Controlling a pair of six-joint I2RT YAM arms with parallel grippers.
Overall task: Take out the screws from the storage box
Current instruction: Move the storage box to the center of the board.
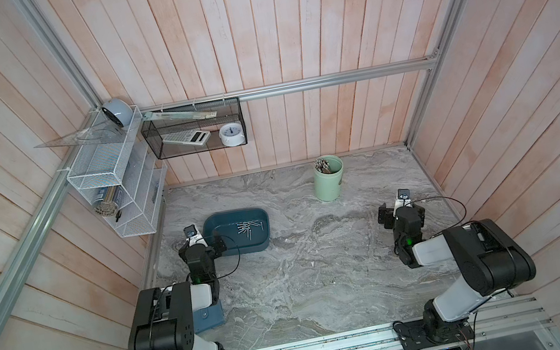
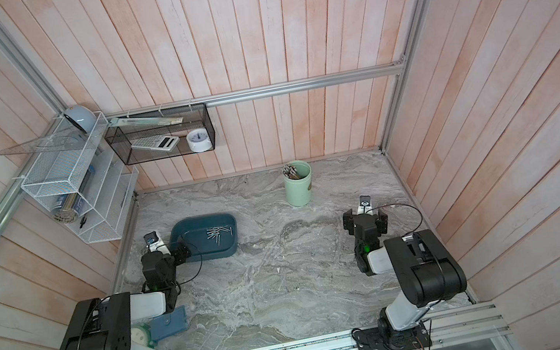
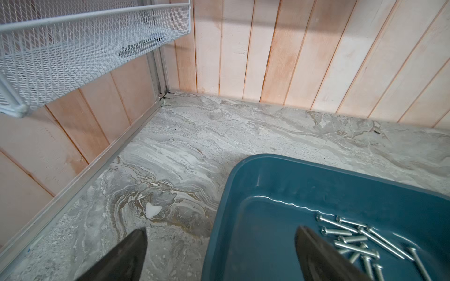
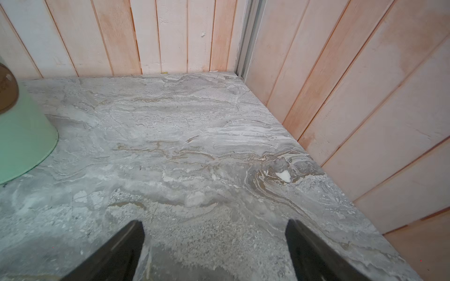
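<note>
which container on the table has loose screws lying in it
The shallow dark teal plastic tray: small silver screws lie flat on its floor. The tall pale green cup holds only longer sticks, standing upright.

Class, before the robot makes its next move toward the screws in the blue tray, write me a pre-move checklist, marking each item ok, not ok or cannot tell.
1. Left gripper open, empty: ok.
2. Right gripper open, empty: ok.
3. Small silver metal screws all inside the shallow dark teal plastic storage box: ok.
4. Left gripper centred over the screws: not ok; it straddles the box's wall, one finger over the grey marbled table.
5. One screw lying free of the pile: cannot tell; they overlap.
6. Tall pale green cup well apart from the box: ok.
</note>
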